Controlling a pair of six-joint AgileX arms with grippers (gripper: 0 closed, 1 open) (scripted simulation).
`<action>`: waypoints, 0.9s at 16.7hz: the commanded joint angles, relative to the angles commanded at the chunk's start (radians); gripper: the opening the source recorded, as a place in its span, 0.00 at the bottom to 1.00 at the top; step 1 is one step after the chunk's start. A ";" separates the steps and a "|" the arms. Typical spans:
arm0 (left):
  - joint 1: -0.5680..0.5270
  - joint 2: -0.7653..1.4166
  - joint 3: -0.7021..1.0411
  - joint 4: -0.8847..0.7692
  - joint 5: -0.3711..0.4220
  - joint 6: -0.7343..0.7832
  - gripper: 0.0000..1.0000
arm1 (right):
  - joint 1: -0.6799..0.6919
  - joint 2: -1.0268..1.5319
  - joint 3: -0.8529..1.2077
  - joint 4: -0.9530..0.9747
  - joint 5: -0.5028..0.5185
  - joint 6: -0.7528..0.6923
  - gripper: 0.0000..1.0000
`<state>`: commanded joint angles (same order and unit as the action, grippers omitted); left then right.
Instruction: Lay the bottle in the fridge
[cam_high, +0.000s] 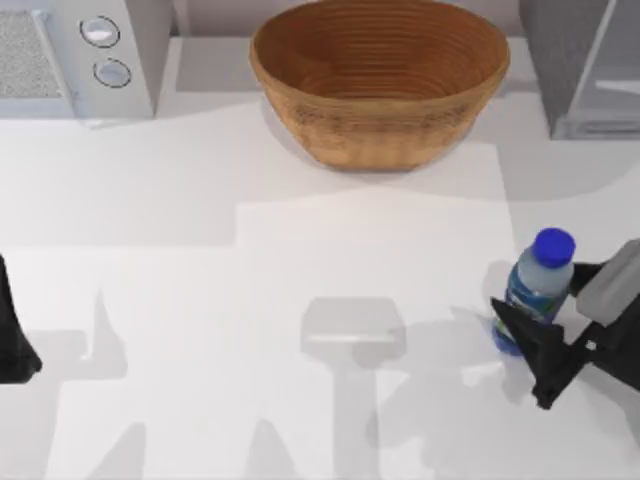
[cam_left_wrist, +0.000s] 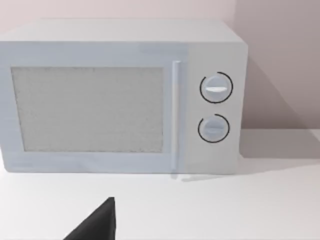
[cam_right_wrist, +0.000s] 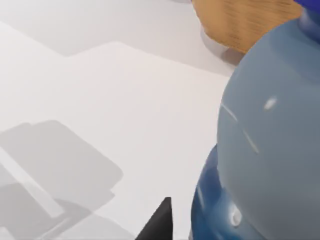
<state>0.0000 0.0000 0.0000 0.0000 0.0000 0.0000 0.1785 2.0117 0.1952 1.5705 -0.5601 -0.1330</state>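
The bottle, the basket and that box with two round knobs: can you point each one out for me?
bottle (cam_high: 540, 283): top view, on its clear body just below the blue cap.
basket (cam_high: 300, 75): top view, on its woven left rim.
box with two round knobs (cam_left_wrist: 216, 88): left wrist view, on its upper knob.

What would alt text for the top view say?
The right gripper is at a bottle standing on the table's right side. Behind are a microwave, a basket and the fridge; the left arm is at the left edge.
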 joint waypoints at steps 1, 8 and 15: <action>0.000 0.000 0.000 0.000 0.000 0.000 1.00 | 0.000 0.000 0.000 0.000 0.000 0.000 0.40; 0.000 0.000 0.000 0.000 0.000 0.000 1.00 | 0.000 0.000 0.000 0.000 0.000 0.000 0.01; 0.000 0.000 0.000 0.000 0.000 0.000 1.00 | -0.001 0.000 -0.001 0.000 0.000 0.001 0.01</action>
<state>0.0000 0.0000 0.0000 0.0000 0.0000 0.0000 0.1775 2.0118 0.1943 1.5702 -0.5602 -0.1319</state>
